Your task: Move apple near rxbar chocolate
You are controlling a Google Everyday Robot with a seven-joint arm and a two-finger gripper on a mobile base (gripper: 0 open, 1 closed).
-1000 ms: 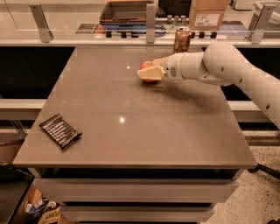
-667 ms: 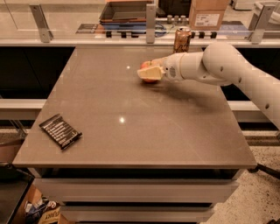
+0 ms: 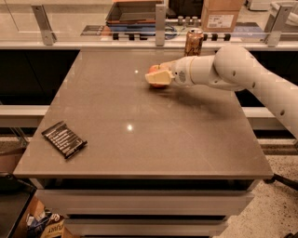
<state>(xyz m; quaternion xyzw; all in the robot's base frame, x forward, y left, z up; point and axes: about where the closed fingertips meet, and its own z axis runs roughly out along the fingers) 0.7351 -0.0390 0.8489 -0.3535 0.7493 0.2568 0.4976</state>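
The apple [image 3: 153,70] is red-orange and sits at the back middle of the brown table [image 3: 153,139], mostly covered by my gripper's cream fingers [image 3: 159,77]. My gripper [image 3: 157,76] reaches in from the right and is closed around the apple, low at the table top. The rxbar chocolate [image 3: 64,138], a flat black wrapper with white text lines, lies near the table's front left corner, far from the apple and gripper.
An orange-brown drink can [image 3: 193,42] stands at the table's back edge, just behind my arm. Beyond the glass rail are a dark tray [image 3: 135,11] and a cardboard box [image 3: 222,14]. A snack bag [image 3: 46,225] lies in an open cardboard box at front left.
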